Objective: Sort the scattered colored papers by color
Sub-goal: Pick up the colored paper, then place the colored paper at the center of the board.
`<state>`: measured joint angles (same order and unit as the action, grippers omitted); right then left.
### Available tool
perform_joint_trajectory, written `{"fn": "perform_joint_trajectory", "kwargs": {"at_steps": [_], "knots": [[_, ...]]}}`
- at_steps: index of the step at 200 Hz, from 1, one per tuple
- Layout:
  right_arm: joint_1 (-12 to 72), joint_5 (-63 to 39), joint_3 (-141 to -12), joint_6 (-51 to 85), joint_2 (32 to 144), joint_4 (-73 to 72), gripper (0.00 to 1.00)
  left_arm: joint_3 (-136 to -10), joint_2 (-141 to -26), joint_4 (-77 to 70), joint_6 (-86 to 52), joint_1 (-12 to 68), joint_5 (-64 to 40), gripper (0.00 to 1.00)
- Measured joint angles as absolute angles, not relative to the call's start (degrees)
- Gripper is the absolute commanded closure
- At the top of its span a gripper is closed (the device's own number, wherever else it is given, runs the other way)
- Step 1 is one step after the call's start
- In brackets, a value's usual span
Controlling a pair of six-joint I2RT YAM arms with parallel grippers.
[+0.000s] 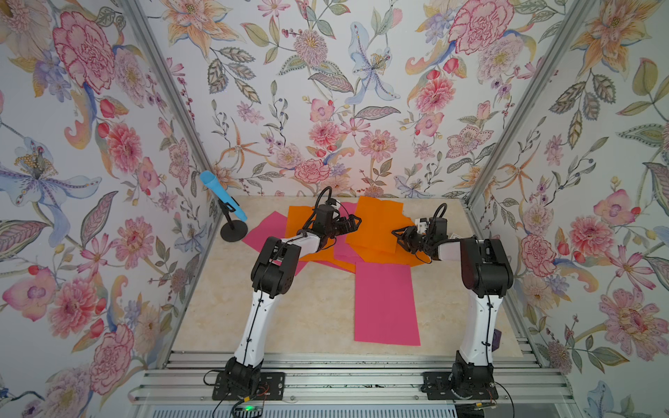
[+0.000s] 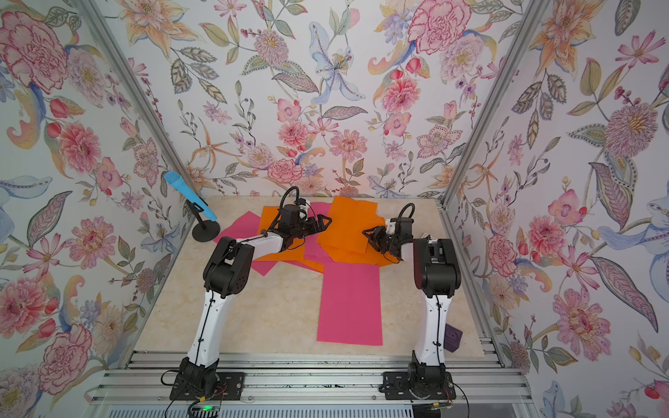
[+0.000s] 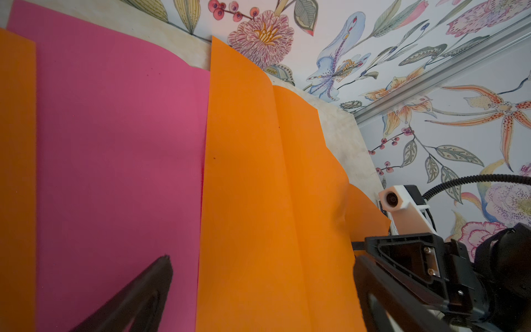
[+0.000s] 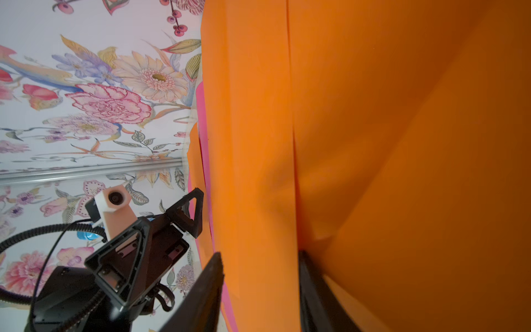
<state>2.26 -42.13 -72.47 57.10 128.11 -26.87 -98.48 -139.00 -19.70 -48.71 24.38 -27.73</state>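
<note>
Pink papers [image 1: 269,228]: the sheets in the pile are largely covered by orange papers [image 1: 376,224]; count undeterminable.
Block [image 2: 453,337]: purple, partly behind right arm [image 2: 430,318].
Card [image 3: 380,205]: sliver only, past an orange edge; print unreadable.
Right gripper [image 4: 260,254]: fingers blurred, cut by frame edge; hold on orange papers undeterminable.
Left gripper [image 3: 261,258]: fingers blurred, cut off likewise.

We see three walls [image 1: 325,90] papered with large pink, orange and blue flowers on a pale ground, joined at the corners by two aluminium posts [image 1: 173,108]. They enclose a beige, marbled counter [image 1: 217,318], evenly lit, with aluminium rails [image 1: 344,362] along its near edge.
</note>
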Motion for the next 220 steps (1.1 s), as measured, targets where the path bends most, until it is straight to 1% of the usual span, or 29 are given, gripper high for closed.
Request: {"fn": "perform_joint_trajectory", "kwargs": {"at_steps": [6, 28, 37, 106, 145, 179, 220], "knots": [[2.3, -42.3, -73.0, 57.9, 128.8, -27.4, 0.74, -98.5, -139.0, -19.7, -48.7, 24.4, -27.9, 0.0], [2.5, -43.2, -75.0, 59.8, 130.5, -29.1, 0.96, -98.5, -139.0, -19.7, -48.9, 24.4, -28.3, 0.0], [2.7, -43.3, -75.7, 60.8, 130.9, -29.5, 1.0, -98.5, -139.0, -19.7, -48.9, 24.4, -28.3, 0.0], [2.9, -46.7, -78.8, 63.1, 130.4, -31.7, 1.0, -99.3, -139.0, -18.2, -48.6, 24.3, -28.5, 0.0], [3.0, -48.3, -78.8, 62.9, 125.2, -30.0, 1.0, -100.9, -137.1, -13.0, -45.5, 23.2, -27.7, 0.0], [4.6, -48.8, -78.8, 59.5, 117.5, -25.0, 1.0, -95.7, -129.3, -12.9, -44.3, 20.3, -27.0, 0.0], [10.8, -48.1, -78.8, 54.1, 110.0, -17.0, 1.0, -85.4, -118.1, -14.8, -43.6, 17.3, -25.6, 0.0]]}}
